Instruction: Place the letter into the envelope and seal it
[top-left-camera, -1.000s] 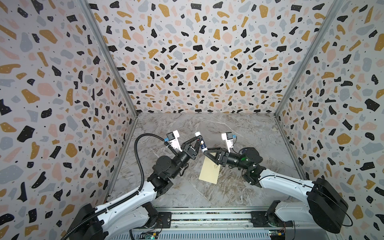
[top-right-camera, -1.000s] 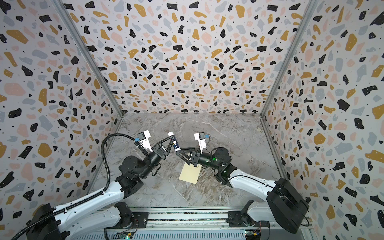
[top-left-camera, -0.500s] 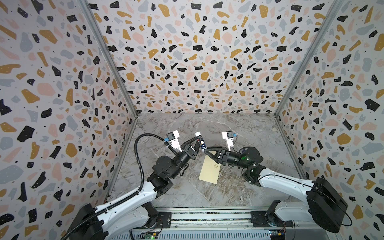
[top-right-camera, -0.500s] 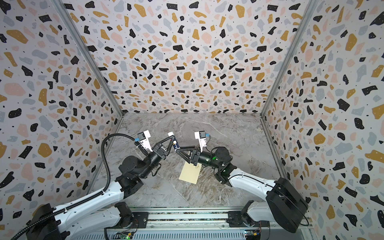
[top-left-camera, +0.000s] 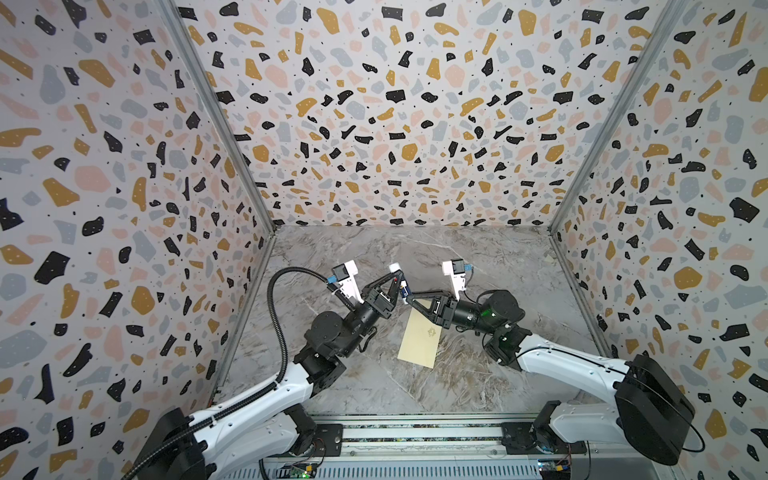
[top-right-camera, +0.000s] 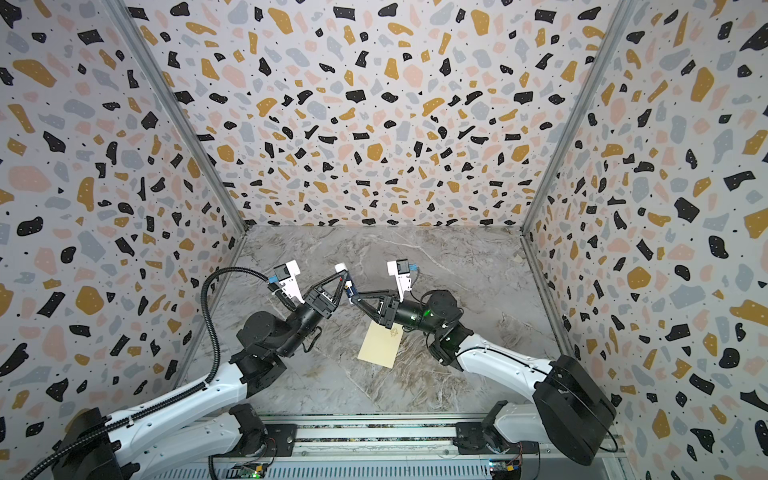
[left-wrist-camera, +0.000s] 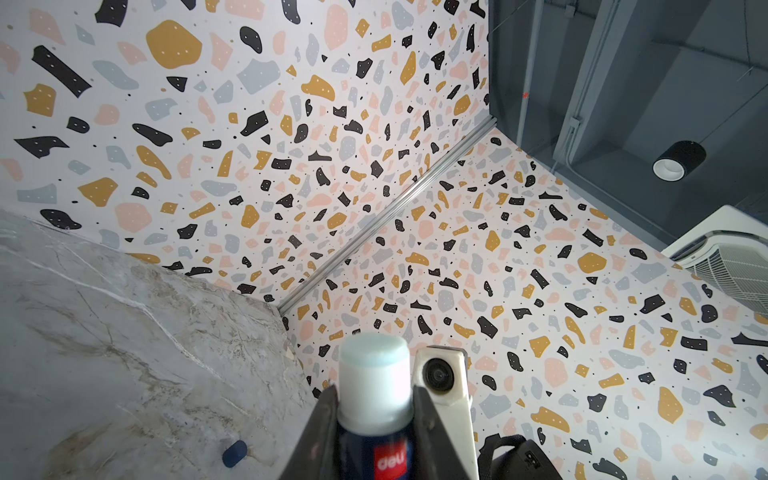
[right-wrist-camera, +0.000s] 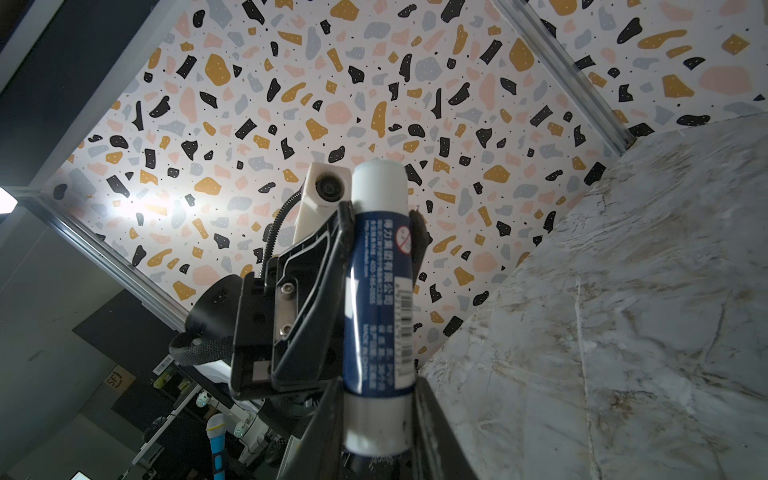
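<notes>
Envelope (top-left-camera: 419, 338): flat on bench (top-left-camera: 374, 386), centre-near, emblem up; letter not visible.
Glue stick (right-wrist-camera: 376, 291): aloft over the envelope's far end.
Left hand (left-wrist-camera: 374, 395): clenched on barrel.
Right hand (right-wrist-camera: 378, 415): clamped on white base.
Advice: likely twist base only, barrel held steady.

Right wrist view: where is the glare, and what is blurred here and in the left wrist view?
Right wrist view: a lamp at the frame's edge flares and brightens the wall; the glue stick is soft at its near end. Left wrist view: the glue stick is close and blurred. Both top views: even light.
</notes>
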